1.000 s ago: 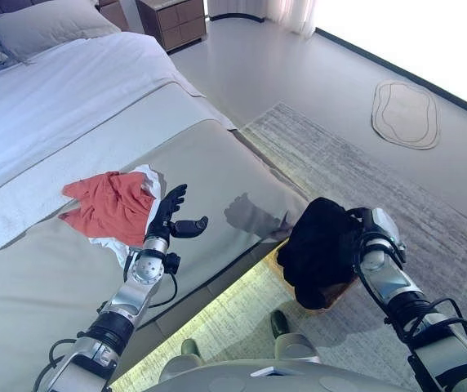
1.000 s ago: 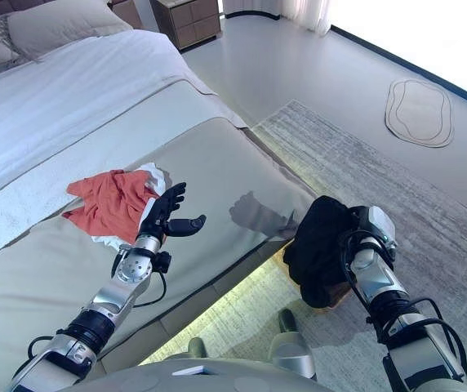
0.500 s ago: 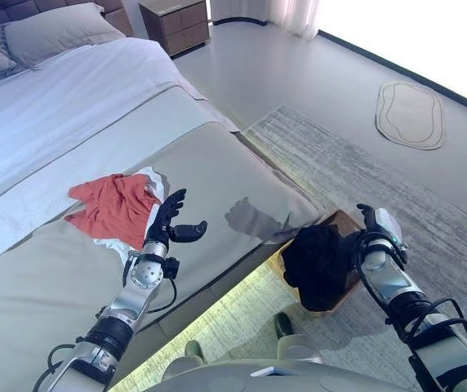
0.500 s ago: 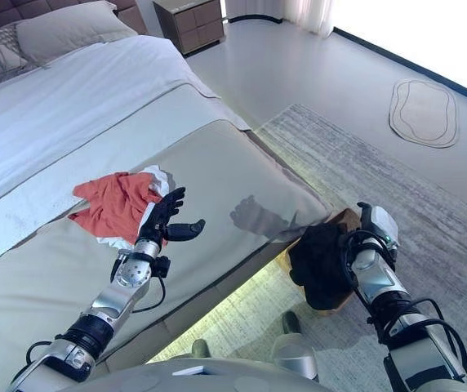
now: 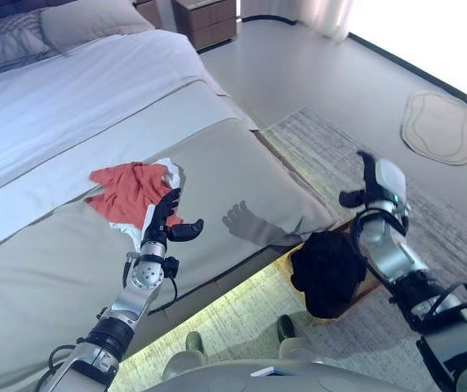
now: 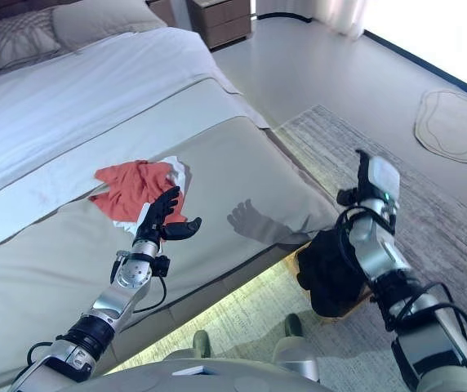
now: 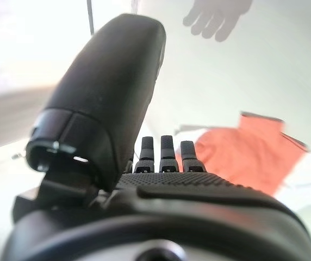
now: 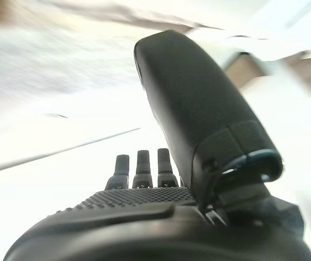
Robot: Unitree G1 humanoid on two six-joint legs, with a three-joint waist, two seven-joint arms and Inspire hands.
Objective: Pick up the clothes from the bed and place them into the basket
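In the left eye view, one orange garment (image 5: 134, 188) is seen lying on a white garment (image 5: 166, 173) on the bed (image 5: 46, 269). The left hand (image 5: 165, 222) is held open just beside them, empty. One black garment (image 5: 327, 271) is seen in the basket (image 5: 370, 287) on the floor; the right hand (image 5: 372, 186) is raised above it, open.

In the left wrist view, straight fingers (image 7: 166, 150) and the orange garment are shown, not the basket.

In the right wrist view, only straight fingers (image 8: 143, 166) are shown.

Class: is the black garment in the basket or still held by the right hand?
In the basket: the black garment lies there, the right hand open above.
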